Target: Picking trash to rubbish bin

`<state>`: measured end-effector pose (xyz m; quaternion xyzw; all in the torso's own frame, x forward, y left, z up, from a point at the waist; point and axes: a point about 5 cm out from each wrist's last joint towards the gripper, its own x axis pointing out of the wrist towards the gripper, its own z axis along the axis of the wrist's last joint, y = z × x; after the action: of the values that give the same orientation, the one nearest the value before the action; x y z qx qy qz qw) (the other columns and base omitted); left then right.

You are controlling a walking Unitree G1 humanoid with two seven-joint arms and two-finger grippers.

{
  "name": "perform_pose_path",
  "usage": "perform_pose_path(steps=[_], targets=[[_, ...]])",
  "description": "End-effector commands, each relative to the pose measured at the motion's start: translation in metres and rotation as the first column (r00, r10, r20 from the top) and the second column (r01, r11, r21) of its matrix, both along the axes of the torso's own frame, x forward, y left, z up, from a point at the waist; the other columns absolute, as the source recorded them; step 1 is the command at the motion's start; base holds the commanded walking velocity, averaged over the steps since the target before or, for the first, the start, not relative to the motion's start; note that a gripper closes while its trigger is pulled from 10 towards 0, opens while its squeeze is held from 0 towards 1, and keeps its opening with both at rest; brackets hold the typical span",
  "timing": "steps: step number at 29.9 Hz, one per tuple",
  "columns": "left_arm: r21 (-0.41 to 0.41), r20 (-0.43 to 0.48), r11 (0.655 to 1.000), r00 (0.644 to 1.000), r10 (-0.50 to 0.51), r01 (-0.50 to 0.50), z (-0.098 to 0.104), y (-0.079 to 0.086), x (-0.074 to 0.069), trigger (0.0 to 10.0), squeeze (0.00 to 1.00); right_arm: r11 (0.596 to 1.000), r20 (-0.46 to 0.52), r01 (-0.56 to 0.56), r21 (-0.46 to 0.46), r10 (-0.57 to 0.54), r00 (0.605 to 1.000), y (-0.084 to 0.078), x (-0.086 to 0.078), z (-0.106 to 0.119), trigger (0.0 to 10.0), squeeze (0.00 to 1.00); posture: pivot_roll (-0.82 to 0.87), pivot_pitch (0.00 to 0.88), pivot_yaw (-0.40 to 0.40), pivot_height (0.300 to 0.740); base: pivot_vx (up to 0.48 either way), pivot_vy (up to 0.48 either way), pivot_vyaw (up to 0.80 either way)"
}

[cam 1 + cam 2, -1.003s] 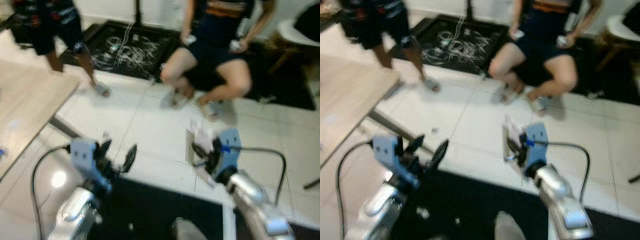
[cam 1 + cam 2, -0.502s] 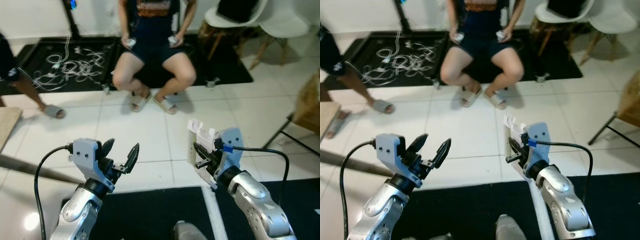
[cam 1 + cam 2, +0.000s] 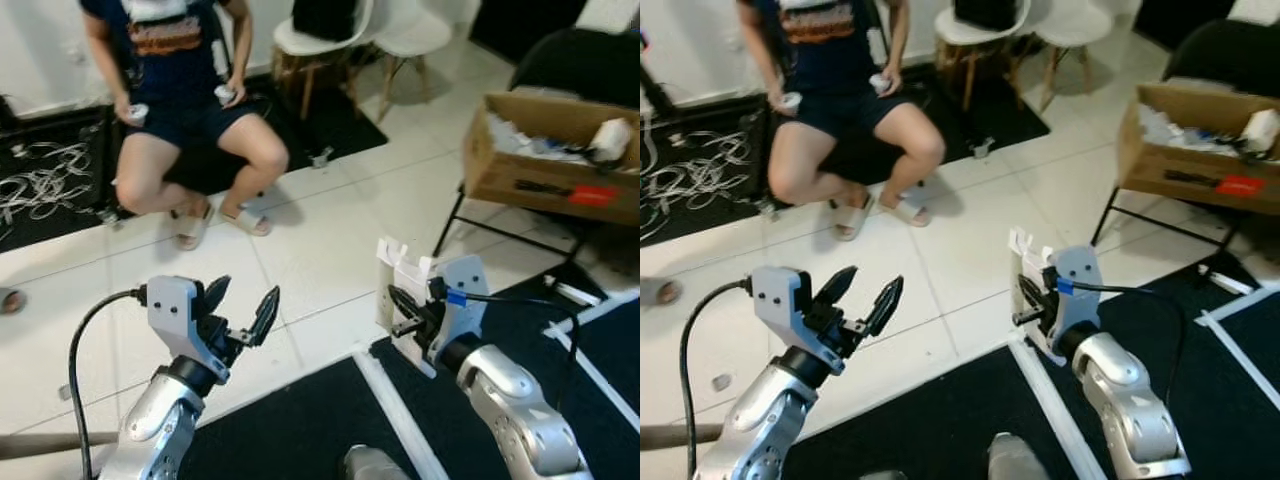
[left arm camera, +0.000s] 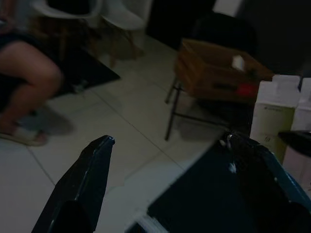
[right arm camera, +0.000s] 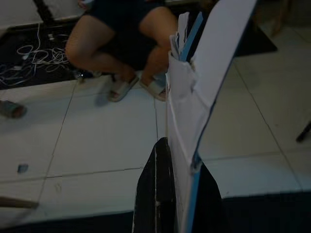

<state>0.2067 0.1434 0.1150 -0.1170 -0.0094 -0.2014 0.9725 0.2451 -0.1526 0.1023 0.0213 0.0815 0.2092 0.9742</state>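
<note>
Gripping a white carton (image 3: 398,290), right fingers (image 3: 403,305) clamp; left fingers (image 3: 262,312) spread above open floor (image 3: 330,240)

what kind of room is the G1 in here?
Probably a home room used as a test space: white tiled floor with dark mats, white chairs, a person seated holding controllers, and a cardboard box of clutter on a stand.

The camera swings right: the seated person (image 3: 185,110) shifts from upper centre to upper left, the cable tangle (image 3: 40,185) slides to the left edge, and a cardboard box (image 3: 545,150) and white chairs (image 3: 370,30) enter at the upper right.
</note>
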Motion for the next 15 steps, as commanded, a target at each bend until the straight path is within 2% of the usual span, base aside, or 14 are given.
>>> perform_pose_path(steps=[1,9,15], targets=[[0.008,-0.009,1.000,1.000,-0.004,0.005,-0.0017,-0.0004,0.0000,10.0,0.00,1.000,-0.010,0.004,-0.009,-0.004,1.000,-0.0024,-0.0006,-0.0025,10.0,0.00,-0.12,0.059,0.043,0.740,0.000,0.000,-0.80],[0.013,0.001,1.000,1.000,-0.011,0.011,-0.0008,-0.0016,0.0001,10.0,0.00,1.000,-0.007,0.004,-0.011,-0.004,1.000,-0.0024,0.0003,-0.0019,10.0,0.00,-0.12,0.057,0.040,0.740,0.000,0.000,-0.80],[0.045,0.003,0.999,1.000,-0.030,0.030,-0.0012,-0.0044,-0.0004,10.0,0.00,1.000,-0.007,0.006,-0.012,-0.006,1.000,-0.0029,0.0009,-0.0021,10.0,0.00,-0.12,0.056,0.040,0.740,0.000,0.000,-0.80]])
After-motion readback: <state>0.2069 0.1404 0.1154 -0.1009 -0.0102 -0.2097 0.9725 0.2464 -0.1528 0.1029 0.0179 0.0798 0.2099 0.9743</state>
